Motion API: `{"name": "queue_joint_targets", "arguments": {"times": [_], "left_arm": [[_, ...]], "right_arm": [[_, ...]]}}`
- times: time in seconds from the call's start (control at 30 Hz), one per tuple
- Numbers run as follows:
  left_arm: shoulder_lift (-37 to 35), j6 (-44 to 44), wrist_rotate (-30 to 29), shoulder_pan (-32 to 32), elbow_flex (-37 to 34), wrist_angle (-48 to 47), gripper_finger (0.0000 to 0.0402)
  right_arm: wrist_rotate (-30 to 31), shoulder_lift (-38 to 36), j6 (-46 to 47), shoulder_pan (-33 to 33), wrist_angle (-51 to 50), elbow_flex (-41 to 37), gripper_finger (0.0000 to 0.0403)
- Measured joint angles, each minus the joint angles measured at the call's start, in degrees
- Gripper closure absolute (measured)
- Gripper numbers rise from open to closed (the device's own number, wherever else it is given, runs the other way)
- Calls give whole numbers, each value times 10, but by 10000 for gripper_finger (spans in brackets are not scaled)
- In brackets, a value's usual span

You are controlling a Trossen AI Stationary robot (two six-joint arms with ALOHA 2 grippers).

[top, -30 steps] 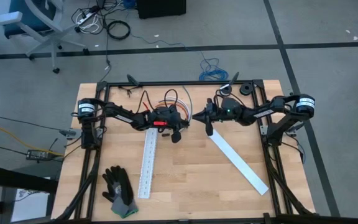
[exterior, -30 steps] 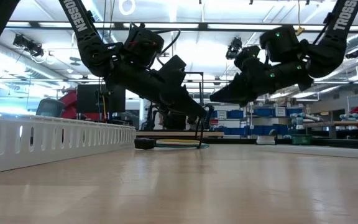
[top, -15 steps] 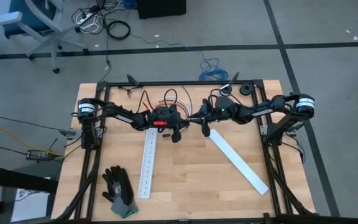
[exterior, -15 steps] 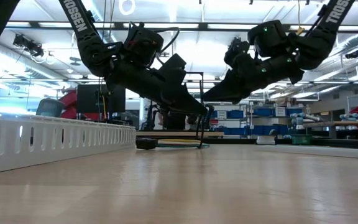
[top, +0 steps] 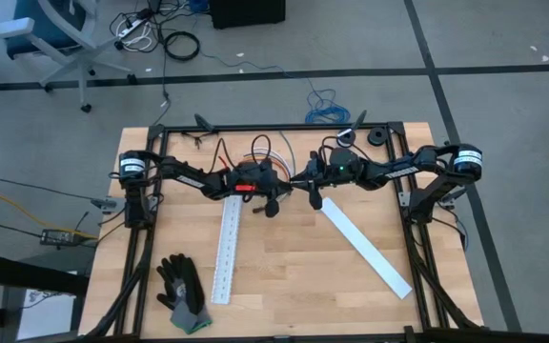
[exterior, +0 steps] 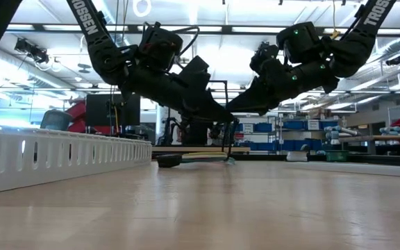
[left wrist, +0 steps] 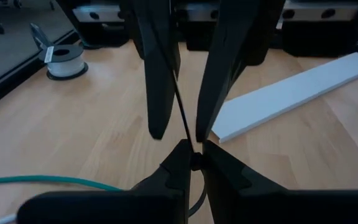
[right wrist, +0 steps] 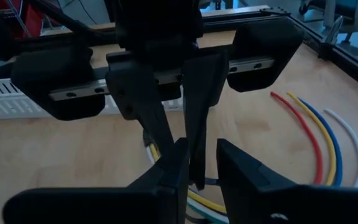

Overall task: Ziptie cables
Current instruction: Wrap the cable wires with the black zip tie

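Note:
My left gripper (left wrist: 194, 158) is shut on the thin black ziptie (left wrist: 180, 106) above the middle of the table's far half (top: 290, 183). My right gripper (right wrist: 201, 177) faces it tip to tip (top: 302, 183), open. Its two fingers (left wrist: 159, 93) stand on either side of the ziptie's free length. In the low view the two grippers (exterior: 229, 119) (exterior: 233, 109) meet well above the tabletop. The cables (top: 255, 152), red (right wrist: 294, 121), yellow, blue and white, lie loose on the wood beyond the grippers. More of them pass under the fingertips (right wrist: 197, 200). My left gripper pinches the ziptie (left wrist: 193, 154) between its two fingertips, coming from the table's left and slanting slightly down. Beyond the tips the ziptie rises at a slant, clear of the table. My right gripper stands around that length; I cannot tell whether a finger touches it.
A white slotted strip (top: 227, 250) lies near the left gripper and a second one (top: 367, 248) slants toward the near right. Dark gloves (top: 181, 291) lie at the near left. A white spool (left wrist: 64, 59) sits by the black frame rail (top: 284, 127).
My right gripper has moved toward the table's left, up to my left gripper's fingertips, then stopped. Its fingers now stand around the ziptie.

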Motion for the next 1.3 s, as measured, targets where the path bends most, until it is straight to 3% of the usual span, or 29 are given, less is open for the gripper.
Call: {"name": "queue_joint_targets", "arguments": {"times": [0.27,0.53,0.93,1.3], "left_arm": [[0,2,-2,0,1,-1,359],[0,-2,-3,0,1,-1,351],[0,-3,9,0,1,-4,268],[0,-29,10,0,1,15,277]], "right_arm": [[-1,0,-28,0,8,0,397],[4,0,-30,0,10,0,402],[1,0,-26,0,9,0,403],[0,0,-27,-1,6,0,403]]}}
